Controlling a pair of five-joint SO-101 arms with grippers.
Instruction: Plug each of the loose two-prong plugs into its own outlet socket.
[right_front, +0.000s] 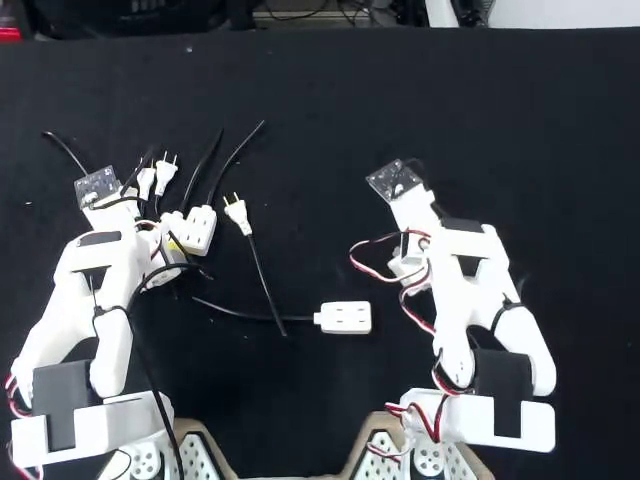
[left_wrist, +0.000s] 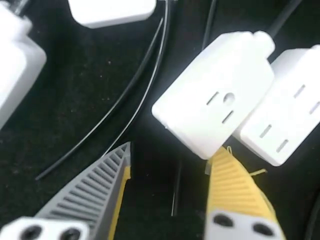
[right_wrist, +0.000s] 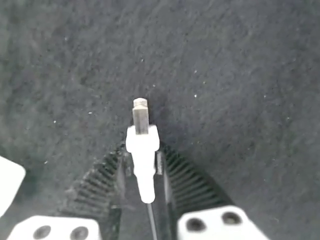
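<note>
Two white outlet sockets (right_front: 195, 230) lie side by side at the left, and my left gripper (left_wrist: 172, 150) hangs open just short of the nearer socket (left_wrist: 215, 110). Its yellow finger (left_wrist: 232, 185) sits by that socket's corner, with the second socket (left_wrist: 285, 115) alongside. Two loose plugs (right_front: 157, 177) lie beyond them, and a third plug (right_front: 237, 212) lies near the middle on its black cable. A further outlet socket (right_front: 345, 317) rests mid-table. My right gripper (right_wrist: 142, 150) is shut on a white two-prong plug (right_wrist: 141, 145), prongs pointing away over the black cloth.
Black cables (right_front: 235, 155) fan out behind the left sockets, and another (right_front: 250, 312) runs to the middle socket. The right arm (right_front: 460, 290) stands over the right half of the black table. A white block (right_wrist: 7, 182) shows at the edge of the right wrist view.
</note>
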